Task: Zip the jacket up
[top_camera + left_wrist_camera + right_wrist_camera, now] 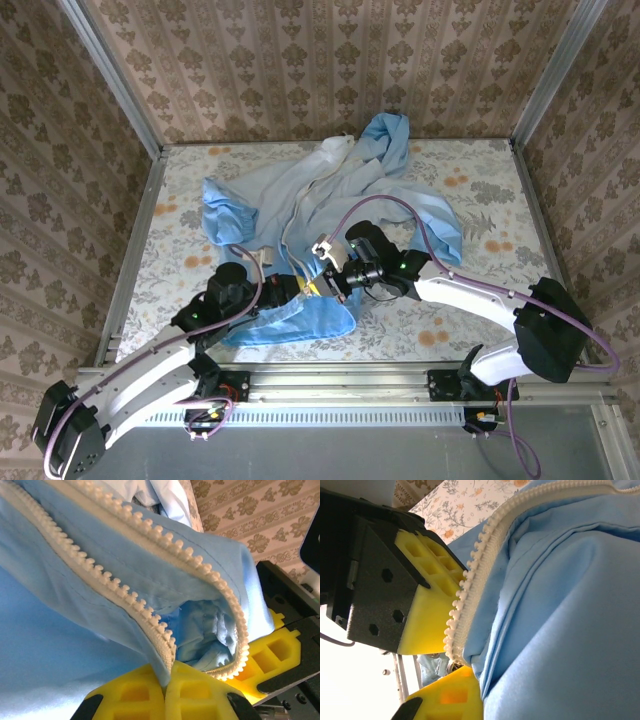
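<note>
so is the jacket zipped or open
Open: on the jacket, the two rows of zipper teeth run apart with blue fabric between them, not meshed.

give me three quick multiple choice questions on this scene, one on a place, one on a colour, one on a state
1. Where do the left gripper and right gripper meet the jacket?
A. at its far end
B. at its near edge
C. off it, on bare table

2. What colour are the finger pads?
A. yellow
B. red
C. green

3. The left gripper is:
A. wide open
B. shut on nothing
C. shut on the jacket's zipper edge

Answers:
1 B: the top view shows both grippers at the jacket's near edge.
2 A: the left wrist view shows yellow pads.
3 C: the pads press together with the zipper edge pinched between them.
</note>
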{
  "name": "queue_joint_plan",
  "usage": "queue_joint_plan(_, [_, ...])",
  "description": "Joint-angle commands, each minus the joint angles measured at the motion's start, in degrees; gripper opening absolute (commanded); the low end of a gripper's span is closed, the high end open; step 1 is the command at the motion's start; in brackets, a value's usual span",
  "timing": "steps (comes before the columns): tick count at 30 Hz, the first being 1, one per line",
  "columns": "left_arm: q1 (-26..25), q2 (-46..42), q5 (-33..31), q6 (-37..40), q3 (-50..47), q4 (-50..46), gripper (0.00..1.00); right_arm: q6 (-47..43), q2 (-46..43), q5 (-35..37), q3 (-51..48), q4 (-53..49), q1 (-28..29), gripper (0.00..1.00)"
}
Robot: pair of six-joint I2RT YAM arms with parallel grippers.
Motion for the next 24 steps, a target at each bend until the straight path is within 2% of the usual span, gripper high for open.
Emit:
queue_joint_plan(1, [-0.5,1.0,4.2,2.8,1.0,-0.9,0.00,0.6,0.6,-2.1,3.0,1.6,0.3,0.00])
queue_joint_plan(2, [-0.4,1.0,3.6,2.9,1.0,-1.5,0.00,1.2,1.0,-2.4,2.9,1.9,0.2,0.00])
queue_joint_plan(6, [0.3,-1.1,1.3,3.9,1.9,-5.3,0.40,5.2,2.8,-2.9,1.8,3.9,-0.3,0.00])
queue_joint_plan(8, [0.8,-3.0,0.2,4.2,2.2,-7.3,0.50,8.1,3.7,-4.0,1.1,6.1,-0.5,0.00])
queue_joint_plan(10, [1.5,-5.2,-0.5,4.0,2.2,-9.4,0.55,9.9,4.3,-4.5,0.6,7.7,-0.5,0.00])
queue_joint_plan(19, [1.7,-15.7,-3.9,-2.3,-2.4,-11.2,0.58,14.2,6.2,-4.2,0.4,11.4,-0.5,0.00])
queue_joint_plan(24, [-0.1,-17.0,-5.1,-3.4,-4.1,-10.8,0.49,14.5,6.2,-3.5,0.7,11.0,-0.5,0.00])
